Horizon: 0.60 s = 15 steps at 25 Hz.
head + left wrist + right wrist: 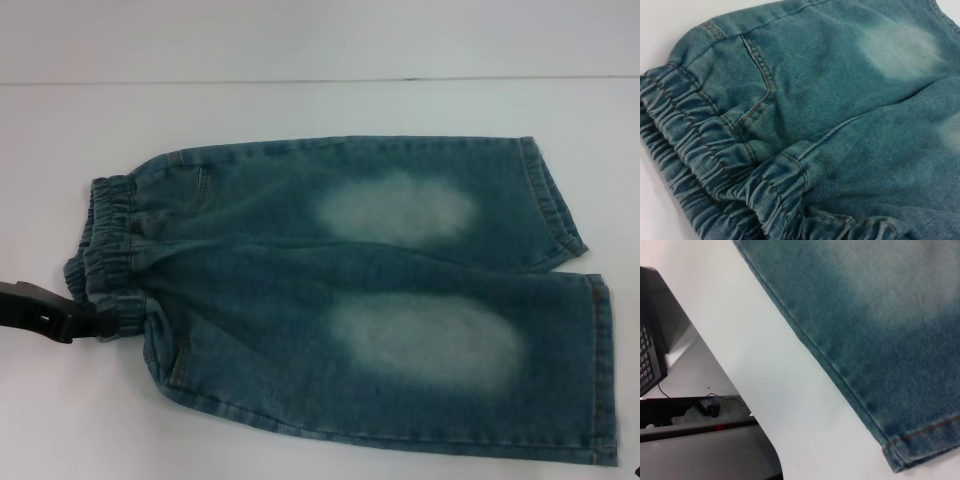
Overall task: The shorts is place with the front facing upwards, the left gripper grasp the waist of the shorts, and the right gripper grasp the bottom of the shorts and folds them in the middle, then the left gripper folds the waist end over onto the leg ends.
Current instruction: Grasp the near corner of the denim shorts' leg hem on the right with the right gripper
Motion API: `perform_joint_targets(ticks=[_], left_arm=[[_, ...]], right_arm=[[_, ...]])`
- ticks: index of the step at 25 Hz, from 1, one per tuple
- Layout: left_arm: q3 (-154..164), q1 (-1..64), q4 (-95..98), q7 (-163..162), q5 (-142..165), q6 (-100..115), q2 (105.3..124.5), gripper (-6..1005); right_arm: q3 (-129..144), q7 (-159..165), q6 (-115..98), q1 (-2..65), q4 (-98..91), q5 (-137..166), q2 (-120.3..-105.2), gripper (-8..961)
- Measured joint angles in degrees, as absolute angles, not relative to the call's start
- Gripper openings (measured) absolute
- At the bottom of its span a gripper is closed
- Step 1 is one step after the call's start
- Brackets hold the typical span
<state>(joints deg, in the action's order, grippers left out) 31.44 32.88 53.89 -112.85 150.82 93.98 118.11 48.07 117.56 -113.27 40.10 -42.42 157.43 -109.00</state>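
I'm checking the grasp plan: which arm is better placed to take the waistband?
Left. The left gripper sits right at the waist of the shorts; the right gripper is unseen, its camera over a leg hem.

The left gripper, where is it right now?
In the head view, the left gripper is at the robot's left, at the near corner of the waist of the shorts on the white table.

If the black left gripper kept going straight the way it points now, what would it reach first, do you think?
Most likely the gathered elastic waistband of the blue-green denim shorts: the left gripper points right at its near corner, though height above the cloth is unclear.
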Motion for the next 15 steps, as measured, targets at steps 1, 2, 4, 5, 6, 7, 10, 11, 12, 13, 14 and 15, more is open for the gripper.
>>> perform_joint_targets(ticks=[1, 2, 4, 5, 6, 7, 10, 11, 12, 13, 14, 15], left_arm=[[31.45, 32.88, 53.89, -112.85, 150.82, 93.96, 118.11, 65], [31.45, 32.88, 53.87, -112.85, 150.82, 93.94, 118.11, 65], [31.46, 32.88, 53.73, -112.85, 150.83, 93.93, 118.13, 65], [31.47, 32.87, 53.59, -112.85, 150.82, 93.93, 118.13, 66], [31.46, 32.87, 53.49, -112.85, 150.83, 93.93, 118.13, 66], [31.47, 32.87, 53.35, -112.85, 150.84, 93.93, 118.13, 66], [31.47, 32.87, 53.35, -112.85, 150.85, 93.93, 118.13, 66], [31.47, 32.87, 53.35, -112.85, 150.86, 93.93, 118.13, 66], [31.47, 32.87, 53.35, -112.85, 150.86, 93.93, 118.13, 66], [31.47, 32.87, 53.34, -112.85, 150.86, 93.94, 118.13, 66], [31.47, 32.87, 53.35, -112.85, 150.86, 93.94, 118.13, 66], [31.47, 32.87, 53.34, -112.85, 150.85, 93.94, 118.13, 66]], right_arm=[[48.07, 117.56, -113.20, 40.12, -42.41, 157.42, -109.12, 942], [48.07, 117.56, -113.14, 40.13, -42.40, 157.41, -109.26, 937], [48.11, 117.47, -113.09, 40.18, -42.39, 157.41, -109.56, 927], [48.22, 117.46, -113.08, 40.24, -42.38, 157.42, -109.76, 922], [48.39, 117.44, -113.06, 40.31, -42.37, 157.42, -109.93, 917], [48.58, 117.42, -113.04, 40.35, -42.37, 157.42, -110.05, 903], [49.26, 117.55, -112.95, 40.46, -42.36, 157.50, -110.22, 862], [49.43, 117.62, -112.90, 40.52, -42.36, 157.69, -110.24, 849], [49.53, 117.69, -112.83, 40.58, -42.36, 157.93, -110.27, 835], [49.55, 117.72, -112.78, 40.62, -42.36, 158.25, -110.29, 821], [49.57, 117.73, -112.73, 40.65, -42.36, 158.50, -110.32, 808], [49.59, 117.75, -112.66, 40.68, -42.36, 158.78, -110.35, 794]])
